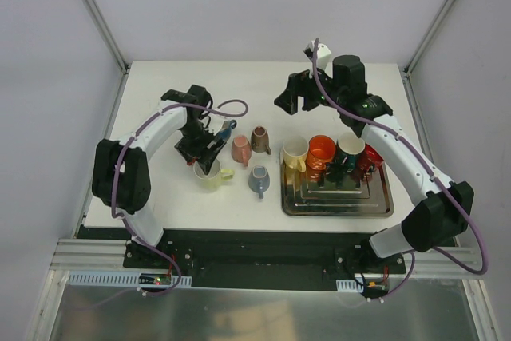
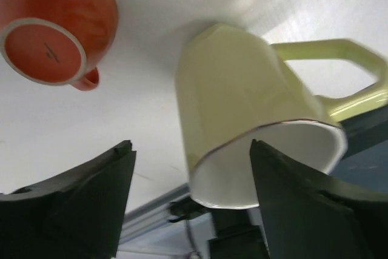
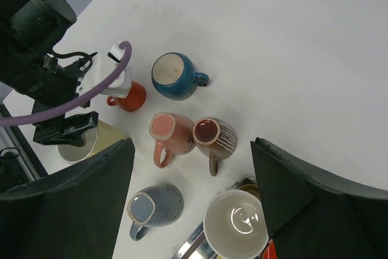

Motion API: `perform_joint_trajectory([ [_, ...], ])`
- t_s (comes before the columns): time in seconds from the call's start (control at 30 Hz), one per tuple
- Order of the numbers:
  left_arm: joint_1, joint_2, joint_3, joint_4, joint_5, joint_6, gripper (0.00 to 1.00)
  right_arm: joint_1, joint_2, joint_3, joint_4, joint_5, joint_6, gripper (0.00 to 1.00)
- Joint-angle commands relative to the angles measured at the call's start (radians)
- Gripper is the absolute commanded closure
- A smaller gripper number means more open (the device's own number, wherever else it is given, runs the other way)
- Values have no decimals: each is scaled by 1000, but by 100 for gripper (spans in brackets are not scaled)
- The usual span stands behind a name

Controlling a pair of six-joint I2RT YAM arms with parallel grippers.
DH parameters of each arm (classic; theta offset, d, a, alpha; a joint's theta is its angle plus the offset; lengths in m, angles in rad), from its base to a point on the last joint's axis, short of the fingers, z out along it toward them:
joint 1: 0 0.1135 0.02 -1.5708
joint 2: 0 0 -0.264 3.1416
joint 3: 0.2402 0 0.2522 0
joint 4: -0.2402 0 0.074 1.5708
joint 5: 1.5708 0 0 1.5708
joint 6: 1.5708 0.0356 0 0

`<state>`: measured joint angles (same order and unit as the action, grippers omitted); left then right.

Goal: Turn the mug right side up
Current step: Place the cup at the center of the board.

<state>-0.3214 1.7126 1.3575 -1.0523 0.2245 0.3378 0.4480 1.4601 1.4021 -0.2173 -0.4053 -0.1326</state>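
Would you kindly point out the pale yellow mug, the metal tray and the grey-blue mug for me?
pale yellow mug (image 2: pixel 236 89): left wrist view, on its side wall.
metal tray (image 1: pixel 335 204): top external view, on its bare near floor.
grey-blue mug (image 3: pixel 167 201): right wrist view, on its side.

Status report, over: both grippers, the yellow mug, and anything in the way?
Left gripper open, astride pale yellow mug. Mug upright, mouth up. Right gripper open, empty. Upside-down red-orange mug near, not touching.

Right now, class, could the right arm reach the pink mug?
Probably yes: the right hand hangs open nearby, nothing covers the pink mug, though the brown mug crowds one side.
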Motion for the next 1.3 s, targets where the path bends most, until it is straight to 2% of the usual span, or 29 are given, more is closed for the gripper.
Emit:
perform_joint_trajectory([
  [0.0, -10, -97, 64, -38, -8, -26, 1, -8, 0, 31, 12, -17, -24, 14],
  [0.1, -10, -169, 101, -55, -43, -68, 1, -9, 14, 41, -2, -26, -24, 15],
  [0.2, -8, -214, 187, -150, -105, -97, 1, -8, 26, 49, -14, -35, -27, 15],
  [0.37, -4, -156, 343, -507, -61, -59, 1, -3, 54, 46, -14, -73, -22, 14],
  [0.43, 16, -128, 379, -568, 1, -104, 1, 9, 72, 47, -16, -95, -22, 14],
  [0.5, 62, -184, 385, -531, 97, -102, 1, 30, 95, 57, -31, -112, -48, 14],
  [0.6, 134, -290, 411, -399, 99, -59, 1, 83, 149, 98, -66, -116, -117, 14],
  [0.67, 194, -398, 367, -205, 104, -49, 1, 122, 195, 147, -129, -133, -177, 14],
  [0.7, 209, -447, 338, -90, 57, -51, 1, 145, 215, 165, -152, -141, -212, 13],
  [0.77, 217, -508, 287, 41, 4, -31, 1, 181, 259, 201, -206, -170, -286, 14],
  [0.87, 228, -533, 267, 41, 45, -54, 1, 244, 308, 236, -299, -237, -404, 13],
  [0.97, 232, -593, 195, 63, 18, -230, 1, 308, 342, 236, -358, -236, -520, 14],
  [1.07, 358, -678, 85, 94, 101, -391, 1, 372, 384, 241, -421, -213, -634, 15],
  [1.27, 452, -777, -30, 94, 251, -463, 1, 431, 485, 281, -430, -185, -700, 19],
])
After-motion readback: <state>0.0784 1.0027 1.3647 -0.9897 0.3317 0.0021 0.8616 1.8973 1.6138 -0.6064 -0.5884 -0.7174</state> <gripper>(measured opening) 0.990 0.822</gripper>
